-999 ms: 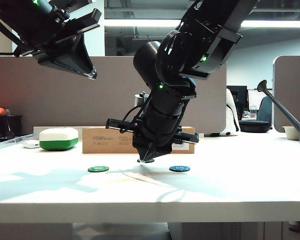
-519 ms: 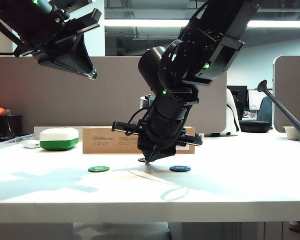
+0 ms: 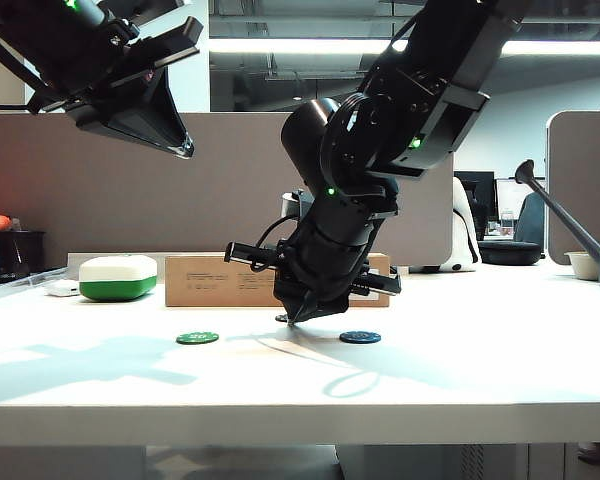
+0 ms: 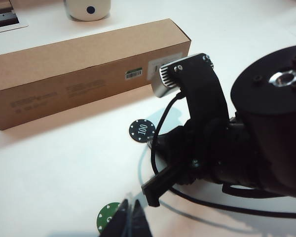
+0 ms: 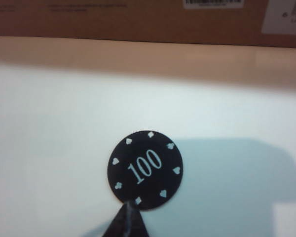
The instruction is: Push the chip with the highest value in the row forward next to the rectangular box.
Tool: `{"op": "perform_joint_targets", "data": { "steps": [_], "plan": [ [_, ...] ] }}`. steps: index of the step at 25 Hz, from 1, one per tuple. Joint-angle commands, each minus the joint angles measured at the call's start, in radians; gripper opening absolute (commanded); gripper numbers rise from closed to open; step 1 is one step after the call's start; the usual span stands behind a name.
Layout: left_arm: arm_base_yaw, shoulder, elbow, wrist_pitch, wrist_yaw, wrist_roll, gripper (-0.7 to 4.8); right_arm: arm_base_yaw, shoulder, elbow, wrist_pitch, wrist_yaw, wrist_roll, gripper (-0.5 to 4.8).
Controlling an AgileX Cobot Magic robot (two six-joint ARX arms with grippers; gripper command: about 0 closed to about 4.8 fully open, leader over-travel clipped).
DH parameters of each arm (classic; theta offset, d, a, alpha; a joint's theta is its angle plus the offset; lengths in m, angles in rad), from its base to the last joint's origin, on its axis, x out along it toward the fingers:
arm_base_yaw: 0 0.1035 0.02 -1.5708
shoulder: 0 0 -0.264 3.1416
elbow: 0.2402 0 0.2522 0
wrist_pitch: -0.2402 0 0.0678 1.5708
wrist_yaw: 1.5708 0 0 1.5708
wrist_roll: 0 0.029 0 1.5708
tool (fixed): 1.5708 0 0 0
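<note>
On the white table (image 3: 460, 370), the right gripper (image 3: 296, 318) stood tip-down near the middle, its fingers pressed together into a single point with nothing between them. That point touched the near edge of the black chip (image 5: 145, 170) marked "100", as the right wrist view showed. Most of the chip was hidden behind the gripper in the exterior view; it lay a little farther back than the green chip (image 3: 197, 338) on the left and the blue chip (image 3: 360, 337) on the right, so the row was no longer straight. Bare table still separated the black chip from the rectangular box (image 3: 220, 280), which lay lengthwise at the far side. A white-and-green case (image 3: 117, 277) sat just left of the box. High at the upper left, the left gripper (image 3: 185, 147) hung well above the table, its fingers (image 4: 122, 221) drawn together and empty.
</note>
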Motion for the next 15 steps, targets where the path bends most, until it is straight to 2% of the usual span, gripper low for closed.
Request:
{"op": "perform_joint_targets", "data": {
  "steps": [1, 11, 15],
  "plan": [
    [0.001, -0.003, 0.002, 0.008, 0.003, 0.004, -0.05, -0.01, 0.013, 0.0, -0.003, -0.014, -0.006, -0.06],
    [0.001, -0.003, 0.002, 0.008, 0.003, 0.004, -0.05, -0.027, 0.019, 0.001, 0.02, -0.027, -0.011, -0.06],
    [0.001, -0.003, 0.002, 0.008, 0.003, 0.004, -0.05, -0.027, 0.044, 0.051, -0.008, -0.071, -0.026, -0.06]
  ]
}}
